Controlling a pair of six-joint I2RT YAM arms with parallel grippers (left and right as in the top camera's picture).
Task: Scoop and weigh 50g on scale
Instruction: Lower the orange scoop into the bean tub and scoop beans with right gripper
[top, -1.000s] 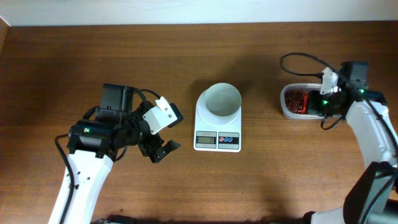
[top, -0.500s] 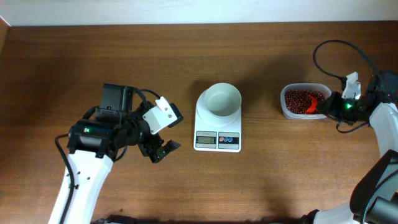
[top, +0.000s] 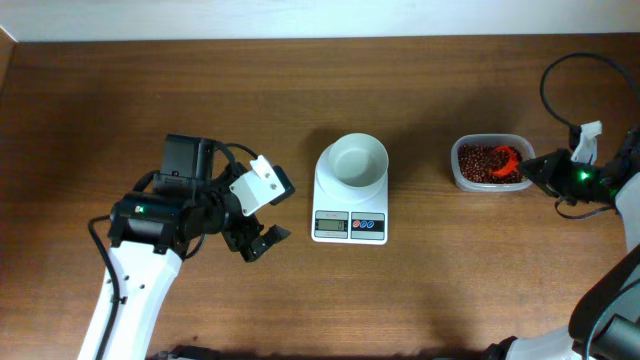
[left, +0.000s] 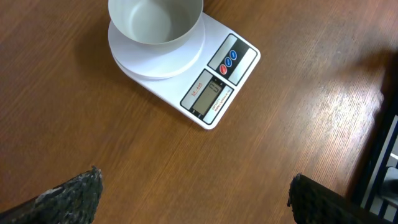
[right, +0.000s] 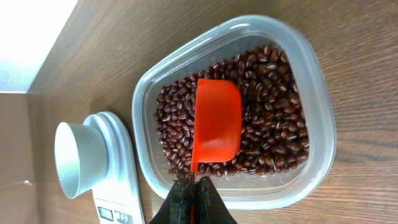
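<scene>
We grip scoop (right: 216, 121) by thin handle, right gripper (right: 193, 188) shut on it; rigid, light, beans (right: 267, 134) likely spill if tilted. Left gripper (left: 193, 198) wide, empty. Scale (top: 349, 227) likely light, slides if bumped.

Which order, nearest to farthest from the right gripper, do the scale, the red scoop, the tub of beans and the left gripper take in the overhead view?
1. The red scoop: held in the right gripper, inside the tub.
2. The tub of beans: around the scoop, at the right side.
3. The scale: in the middle of the view.
4. The left gripper: past the scale, at the left, open.
</scene>
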